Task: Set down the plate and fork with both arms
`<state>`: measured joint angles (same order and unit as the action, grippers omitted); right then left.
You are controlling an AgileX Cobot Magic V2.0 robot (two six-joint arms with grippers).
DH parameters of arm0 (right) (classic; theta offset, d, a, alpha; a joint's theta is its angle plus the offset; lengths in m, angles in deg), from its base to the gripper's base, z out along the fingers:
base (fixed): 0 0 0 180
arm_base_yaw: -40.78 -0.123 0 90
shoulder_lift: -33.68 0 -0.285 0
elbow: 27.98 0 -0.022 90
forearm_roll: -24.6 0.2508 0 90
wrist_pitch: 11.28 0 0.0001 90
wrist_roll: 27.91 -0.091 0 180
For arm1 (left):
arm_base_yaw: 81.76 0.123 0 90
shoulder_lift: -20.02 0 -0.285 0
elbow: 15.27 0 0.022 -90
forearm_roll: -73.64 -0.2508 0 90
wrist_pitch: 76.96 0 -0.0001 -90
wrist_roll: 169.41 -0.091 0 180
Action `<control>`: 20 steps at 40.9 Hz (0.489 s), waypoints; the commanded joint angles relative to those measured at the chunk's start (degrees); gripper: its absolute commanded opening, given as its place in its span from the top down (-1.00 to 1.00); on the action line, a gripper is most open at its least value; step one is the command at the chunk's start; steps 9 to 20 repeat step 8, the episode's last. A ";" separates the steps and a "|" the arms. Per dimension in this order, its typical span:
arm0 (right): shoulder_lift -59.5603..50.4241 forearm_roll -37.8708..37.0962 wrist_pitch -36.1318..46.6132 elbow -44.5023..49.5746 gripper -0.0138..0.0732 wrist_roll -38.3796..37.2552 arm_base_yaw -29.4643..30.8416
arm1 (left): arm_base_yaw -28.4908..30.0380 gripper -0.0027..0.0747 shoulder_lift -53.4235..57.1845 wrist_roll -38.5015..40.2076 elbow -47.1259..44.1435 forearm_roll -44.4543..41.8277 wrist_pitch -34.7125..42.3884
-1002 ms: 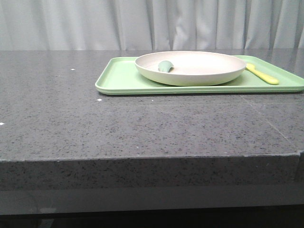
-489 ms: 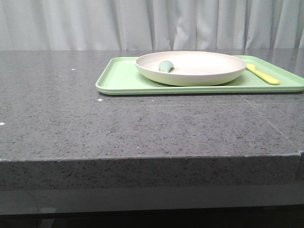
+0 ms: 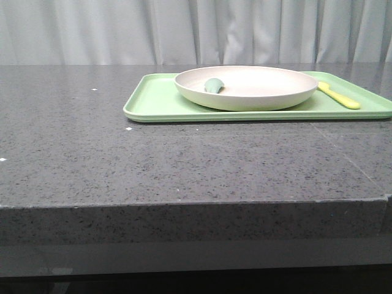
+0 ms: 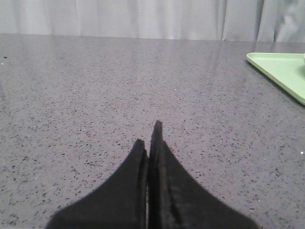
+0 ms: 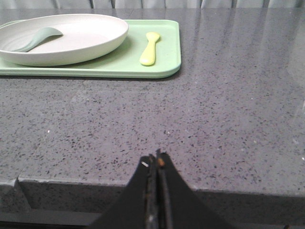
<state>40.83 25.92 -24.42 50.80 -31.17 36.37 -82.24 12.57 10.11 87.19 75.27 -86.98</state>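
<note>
Both end effectors closed, empty; fork (image 5: 150, 47) ahead of right end effector (image 5: 156, 164), handle pointing toward it.

Staged test bench: speckled grey counter (image 3: 184, 159), grey curtain (image 3: 196, 30) backdrop.

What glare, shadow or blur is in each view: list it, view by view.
Front view: soft even light, a thin dark shadow under the rectangular light-green tray, faint sheen on the speckled grey stone table. Left wrist view: shut left gripper blurred black, pale glare streaks on the far table. Right wrist view: right gripper soft, curtain reflections beyond the slim yellow plastic fork.
</note>
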 commanded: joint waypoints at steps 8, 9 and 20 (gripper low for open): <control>-1.01 -0.56 3.84 -0.21 0.95 0.55 0.31 | 0.09 0.98 1.13 0.08 -0.11 0.51 4.74; -1.01 -0.56 3.84 -0.21 0.95 0.55 0.31 | 0.09 0.98 1.13 0.08 -0.11 0.51 4.74; -1.01 -0.56 3.84 -0.21 0.95 0.55 0.31 | 0.09 0.98 1.13 0.08 -0.11 0.51 4.74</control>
